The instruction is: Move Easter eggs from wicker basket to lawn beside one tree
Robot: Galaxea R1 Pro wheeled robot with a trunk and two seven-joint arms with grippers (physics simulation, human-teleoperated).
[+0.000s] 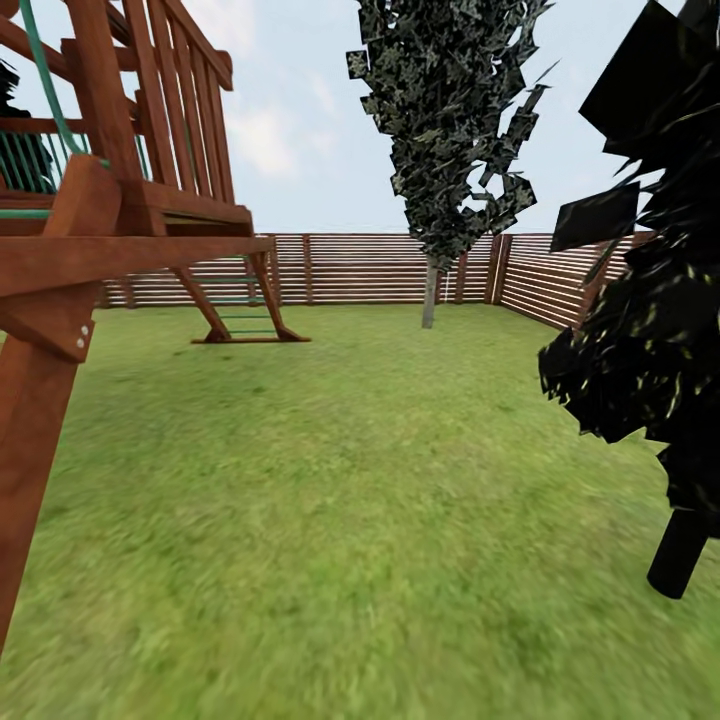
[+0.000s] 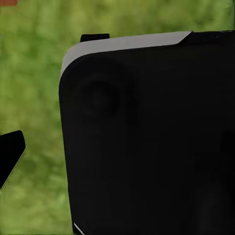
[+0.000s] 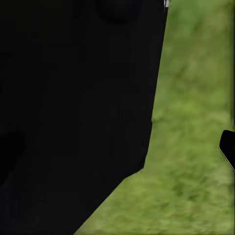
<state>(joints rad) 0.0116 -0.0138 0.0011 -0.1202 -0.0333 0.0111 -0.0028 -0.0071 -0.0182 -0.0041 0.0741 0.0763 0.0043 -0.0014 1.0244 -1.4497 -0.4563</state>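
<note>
The lawn [image 1: 340, 500] spreads ahead as flat green grass. A tree [image 1: 430, 292] with a slim pale trunk and a mottled green-white crown stands at the far side, close to the fence. The Easter eggs and the wicker basket are out of view. In the left wrist view a dark fingertip [image 2: 11, 155] pokes in beside a black part of the robot [image 2: 147, 137], over grass. The right wrist view has a dark fingertip [image 3: 227, 147] at its edge, beside black robot bodywork [image 3: 73, 112]. Neither view lets me judge how the jaws stand.
A brown wooden play tower [image 1: 100, 230] with a ladder [image 1: 240, 320] rises close on the left. A near-black conifer [image 1: 650, 330] with a black trunk [image 1: 680, 555] stands close on the right. A horizontal-slat fence [image 1: 370, 268] bounds the garden at the back.
</note>
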